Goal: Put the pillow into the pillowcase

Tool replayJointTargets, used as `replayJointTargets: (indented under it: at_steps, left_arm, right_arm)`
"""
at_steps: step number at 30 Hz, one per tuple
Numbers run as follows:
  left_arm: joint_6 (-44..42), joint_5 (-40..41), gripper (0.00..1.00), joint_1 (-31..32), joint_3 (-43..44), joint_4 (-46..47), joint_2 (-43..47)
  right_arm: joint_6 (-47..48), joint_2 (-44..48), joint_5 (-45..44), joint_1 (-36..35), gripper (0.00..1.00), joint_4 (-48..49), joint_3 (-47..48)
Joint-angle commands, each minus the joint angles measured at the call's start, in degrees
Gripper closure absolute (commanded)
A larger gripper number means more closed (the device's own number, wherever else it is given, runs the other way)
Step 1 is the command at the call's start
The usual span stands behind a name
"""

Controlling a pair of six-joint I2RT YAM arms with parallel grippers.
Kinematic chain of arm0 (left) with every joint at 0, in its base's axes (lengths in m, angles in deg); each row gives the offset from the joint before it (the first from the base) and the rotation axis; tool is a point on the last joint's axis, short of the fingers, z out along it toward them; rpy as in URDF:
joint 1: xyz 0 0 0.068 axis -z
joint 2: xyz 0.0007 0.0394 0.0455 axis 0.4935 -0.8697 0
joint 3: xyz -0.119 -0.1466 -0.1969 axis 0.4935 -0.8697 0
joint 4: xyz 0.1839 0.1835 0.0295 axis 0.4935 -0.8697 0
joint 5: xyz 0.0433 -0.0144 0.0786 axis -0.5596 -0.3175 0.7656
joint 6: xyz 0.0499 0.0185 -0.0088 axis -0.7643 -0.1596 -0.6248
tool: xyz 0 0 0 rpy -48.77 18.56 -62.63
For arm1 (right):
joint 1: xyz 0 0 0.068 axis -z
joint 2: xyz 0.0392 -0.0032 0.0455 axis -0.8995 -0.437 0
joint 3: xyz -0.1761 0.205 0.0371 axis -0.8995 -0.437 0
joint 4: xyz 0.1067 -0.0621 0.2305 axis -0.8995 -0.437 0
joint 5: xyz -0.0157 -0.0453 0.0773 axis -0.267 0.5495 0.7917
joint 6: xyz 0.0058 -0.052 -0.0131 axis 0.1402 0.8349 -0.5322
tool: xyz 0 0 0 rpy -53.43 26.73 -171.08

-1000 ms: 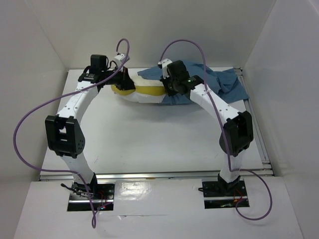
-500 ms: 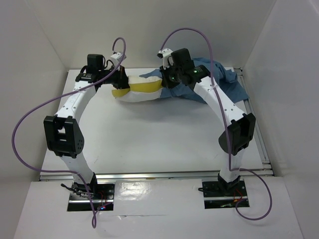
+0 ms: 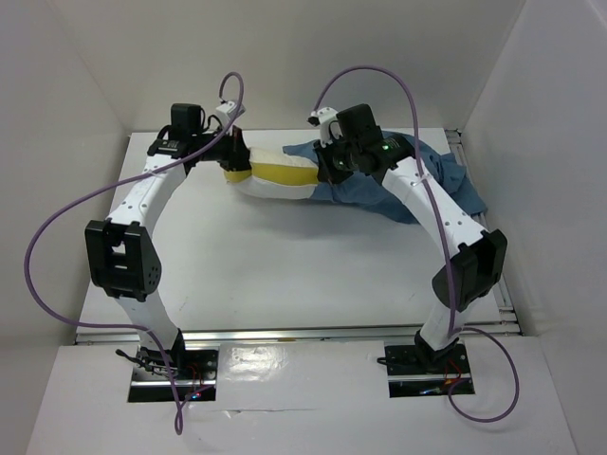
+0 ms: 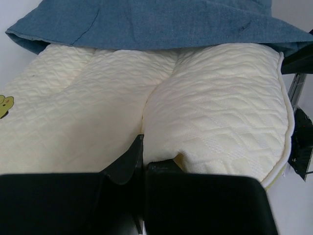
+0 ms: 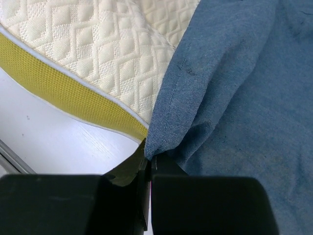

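From above, the pillow [image 3: 275, 177] is seen between the left claw [image 3: 234, 156] and right claw [image 3: 327, 172], partly covered by the pillowcase [image 3: 379, 185]. Left wrist: pillow cloth is pinched at the tips. Right wrist: the pillowcase edge is pinched, with the pillow seen up-left of the tips.

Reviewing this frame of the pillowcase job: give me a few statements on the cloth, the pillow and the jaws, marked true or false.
1. The left jaws are shut on the pillow. True.
2. The pillowcase covers part of the pillow. True.
3. The right jaws stand open above the cloth. False: they are shut on the hem of the pillowcase.
4. The pillow is fully inside the pillowcase. False: the end toward the left arm sticks out bare.
5. A yellow band runs along the pillow's side. True.
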Motion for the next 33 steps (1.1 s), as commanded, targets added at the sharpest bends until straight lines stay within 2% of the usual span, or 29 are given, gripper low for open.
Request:
replayJointTargets:
  at_steps: [1, 16, 19, 25, 27, 29, 33]
  left_arm:
    - [-0.11, -0.68, 1.00, 0.44, 0.13, 1.60, 2.85]
    - [-0.64, -0.68, 1.00, 1.49, 0.13, 0.37, 2.85]
    - [-0.64, -0.68, 1.00, 1.49, 0.66, 0.37, 2.85]
    - [-0.64, -0.68, 1.00, 1.49, 0.66, 0.37, 2.85]
    - [-0.64, -0.68, 1.00, 1.49, 0.66, 0.37, 2.85]
    - [-0.64, -0.15, 1.00, 1.49, 0.66, 0.37, 2.85]
    - [-0.64, -0.15, 1.00, 2.02, 0.13, 0.37, 3.38]
  right_arm:
    - [0.42, 6.40, 3.57, 0.84, 1.00, 1.26, -0.93]
    - [1.56, 10.45, 4.27, 4.18, 0.98, -1.37, -4.80]
    - [0.95, 10.45, 5.94, 4.18, 0.89, -0.76, -4.80]
    - [-0.73, 9.40, 9.36, 4.18, 0.85, 0.39, -5.33]
    - [-0.73, 9.40, 9.89, 4.18, 0.88, 0.39, -5.33]
    - [-0.73, 9.40, 9.89, 4.18, 1.00, 0.91, -5.85]
    - [-0.73, 9.93, 10.42, 4.71, 1.00, 1.97, -6.39]
